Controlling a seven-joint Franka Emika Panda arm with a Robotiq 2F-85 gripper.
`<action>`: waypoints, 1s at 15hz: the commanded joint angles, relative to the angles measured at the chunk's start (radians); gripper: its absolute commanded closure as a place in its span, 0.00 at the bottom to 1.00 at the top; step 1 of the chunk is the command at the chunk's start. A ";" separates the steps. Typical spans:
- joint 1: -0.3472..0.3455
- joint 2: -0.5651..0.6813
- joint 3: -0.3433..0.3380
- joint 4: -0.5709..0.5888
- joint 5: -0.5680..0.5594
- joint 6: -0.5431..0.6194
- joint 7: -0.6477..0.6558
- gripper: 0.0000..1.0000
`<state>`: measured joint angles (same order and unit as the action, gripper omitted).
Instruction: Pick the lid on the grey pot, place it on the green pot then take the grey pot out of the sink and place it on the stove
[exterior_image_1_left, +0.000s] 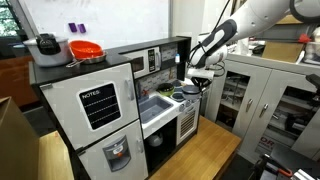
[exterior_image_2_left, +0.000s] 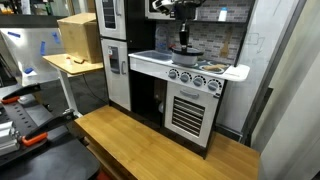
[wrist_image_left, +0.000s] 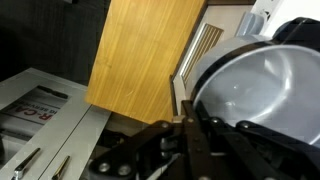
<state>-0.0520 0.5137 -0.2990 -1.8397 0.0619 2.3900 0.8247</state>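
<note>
The grey pot (wrist_image_left: 262, 75), shiny inside, fills the right of the wrist view. My gripper (wrist_image_left: 190, 128) is shut on its rim. In both exterior views the gripper (exterior_image_1_left: 203, 72) (exterior_image_2_left: 183, 36) hangs over the toy kitchen's stove with the pot (exterior_image_2_left: 183, 50) under it, at or just above the stove top. I cannot tell if the pot rests on it. The green pot (exterior_image_1_left: 180, 95) sits on the counter just beside the sink (exterior_image_1_left: 155, 106). The lid is too small to make out.
The toy kitchen has an oven door (exterior_image_2_left: 188, 110) below the stove, knobs along the front (exterior_image_2_left: 195, 81) and a white fridge (exterior_image_1_left: 95, 110) with a red bowl (exterior_image_1_left: 85, 49) on top. A wooden table top (wrist_image_left: 140, 55) lies in front. Metal cabinets (exterior_image_1_left: 270, 95) stand behind.
</note>
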 joint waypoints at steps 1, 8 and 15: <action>-0.048 0.090 0.041 0.134 0.043 -0.024 0.001 0.99; -0.062 0.264 0.039 0.373 0.058 -0.066 0.057 0.99; -0.111 0.345 0.073 0.536 0.078 -0.167 0.076 0.64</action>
<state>-0.1336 0.8368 -0.2641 -1.3707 0.1109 2.2858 0.9101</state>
